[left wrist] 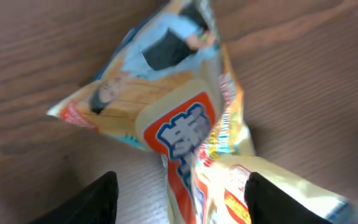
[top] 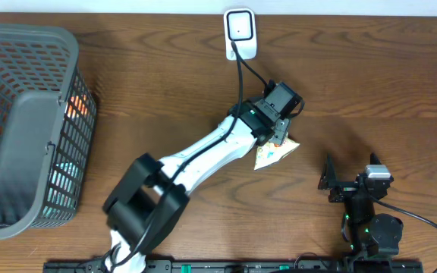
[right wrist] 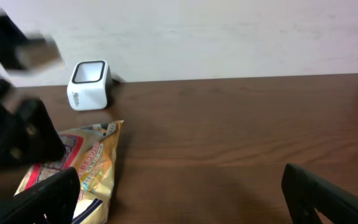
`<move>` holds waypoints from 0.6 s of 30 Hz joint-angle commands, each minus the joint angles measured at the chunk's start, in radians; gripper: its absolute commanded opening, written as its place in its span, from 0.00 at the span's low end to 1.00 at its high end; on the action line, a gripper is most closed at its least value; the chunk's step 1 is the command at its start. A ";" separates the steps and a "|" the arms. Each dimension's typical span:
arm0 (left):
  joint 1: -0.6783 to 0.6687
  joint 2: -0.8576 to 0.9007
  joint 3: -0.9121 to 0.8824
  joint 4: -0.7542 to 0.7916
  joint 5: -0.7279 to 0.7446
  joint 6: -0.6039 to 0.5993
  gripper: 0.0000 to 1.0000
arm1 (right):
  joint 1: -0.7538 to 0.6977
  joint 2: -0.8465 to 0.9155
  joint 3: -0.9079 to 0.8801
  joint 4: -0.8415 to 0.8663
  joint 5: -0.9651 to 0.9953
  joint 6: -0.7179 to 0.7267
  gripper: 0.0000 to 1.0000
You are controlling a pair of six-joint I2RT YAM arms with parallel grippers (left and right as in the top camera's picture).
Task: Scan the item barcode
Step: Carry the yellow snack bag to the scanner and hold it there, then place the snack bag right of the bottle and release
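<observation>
The item is a yellow snack bag (top: 272, 155) with red and blue print, lying on the wooden table right of centre. My left gripper (top: 282, 135) hangs just over it. In the left wrist view the bag (left wrist: 166, 99) fills the frame, and the left gripper (left wrist: 182, 186) is open with one black finger on each side of the bag's near end. The white barcode scanner (top: 240, 32) stands at the table's far edge. My right gripper (top: 351, 176) waits open near the front right, holding nothing; its view shows the bag (right wrist: 86, 168) and the scanner (right wrist: 89, 84).
A grey mesh basket (top: 21, 114) with several packaged goods stands at the far left. The left arm's black cable (top: 243, 72) loops above the table. Bare wood stretches in front of the right gripper (right wrist: 182, 186).
</observation>
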 commanded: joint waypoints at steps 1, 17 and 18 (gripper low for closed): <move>0.002 -0.166 0.021 -0.011 -0.017 0.006 0.71 | 0.007 -0.002 -0.001 -0.004 -0.001 -0.012 0.99; 0.079 -0.724 0.021 -0.180 -0.421 0.178 0.88 | 0.007 -0.002 -0.001 -0.004 -0.001 -0.012 0.99; 0.105 -0.749 0.021 -0.186 -0.435 0.177 0.89 | 0.007 -0.002 -0.001 -0.004 -0.001 -0.012 0.99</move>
